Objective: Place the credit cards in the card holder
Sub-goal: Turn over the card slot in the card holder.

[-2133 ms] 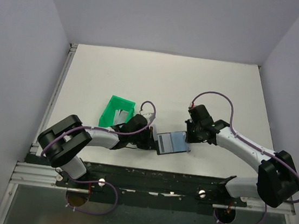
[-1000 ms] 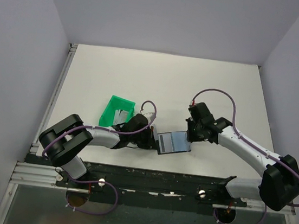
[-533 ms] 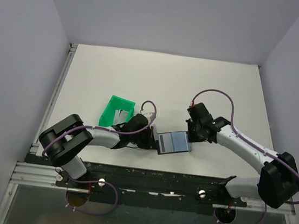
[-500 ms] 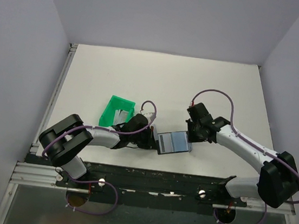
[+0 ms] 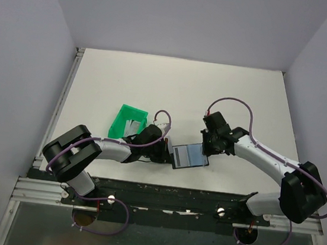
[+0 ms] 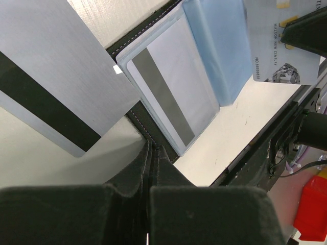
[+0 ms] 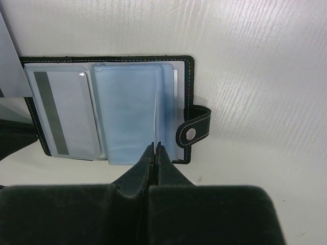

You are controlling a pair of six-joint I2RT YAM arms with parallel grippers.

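The black card holder (image 7: 107, 59) lies open on the white table, with clear and pale blue sleeves inside. Its strap with a light stud (image 7: 191, 133) is on the right. My left gripper (image 6: 152, 148) is shut on the holder's left black edge. One card with a grey stripe (image 6: 168, 92) sits in a sleeve. A silvery card with a black stripe (image 6: 56, 97) is tilted up beside the holder. My right gripper (image 7: 155, 148) is shut on a white printed card (image 6: 281, 46), held on edge over the blue sleeves (image 7: 127, 112).
A green plastic bin (image 5: 129, 122) with light cards inside stands just left of the left wrist. The table's near edge and the black mounting rail (image 5: 173, 192) run close below the holder.
The right gripper with its card has risen slightly over the holder. The left arm and the holder have not moved.
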